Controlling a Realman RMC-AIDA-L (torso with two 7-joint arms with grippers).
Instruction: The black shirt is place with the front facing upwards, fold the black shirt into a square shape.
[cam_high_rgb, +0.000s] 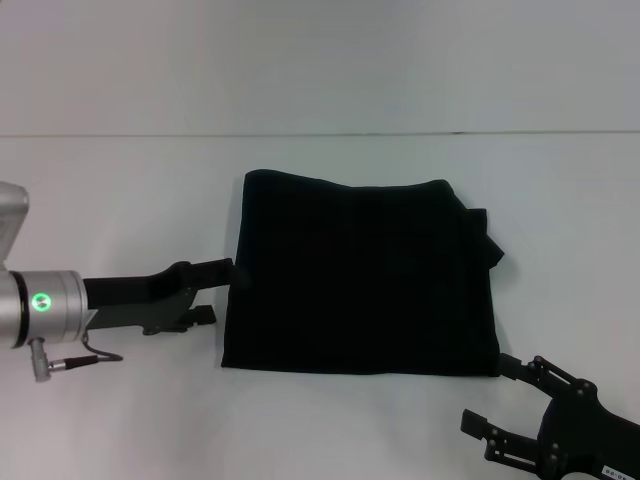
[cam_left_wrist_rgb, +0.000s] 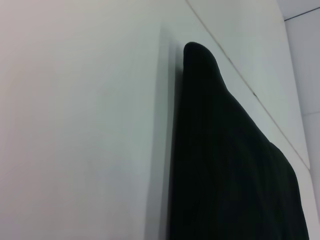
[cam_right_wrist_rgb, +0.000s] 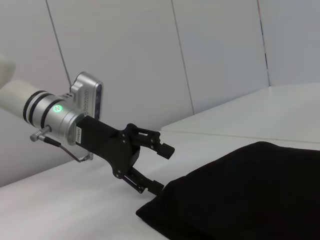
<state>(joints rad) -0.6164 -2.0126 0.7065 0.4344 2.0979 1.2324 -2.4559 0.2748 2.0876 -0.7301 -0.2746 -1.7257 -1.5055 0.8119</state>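
The black shirt (cam_high_rgb: 360, 270) lies folded on the white table (cam_high_rgb: 120, 190) as a rough square, with a small flap sticking out at its right side. No lettering shows on it. My left gripper (cam_high_rgb: 220, 292) is open right beside the shirt's left edge, low over the table. In the right wrist view the left gripper (cam_right_wrist_rgb: 164, 170) has its jaws apart at the corner of the shirt (cam_right_wrist_rgb: 250, 195), and nothing is between them. My right gripper (cam_high_rgb: 492, 395) is open just off the shirt's near right corner. The left wrist view shows only the shirt (cam_left_wrist_rgb: 230, 165) edge.
The table's far edge (cam_high_rgb: 320, 135) meets a pale panelled wall (cam_right_wrist_rgb: 215, 55). Bare white table surface surrounds the shirt on the left, right and front.
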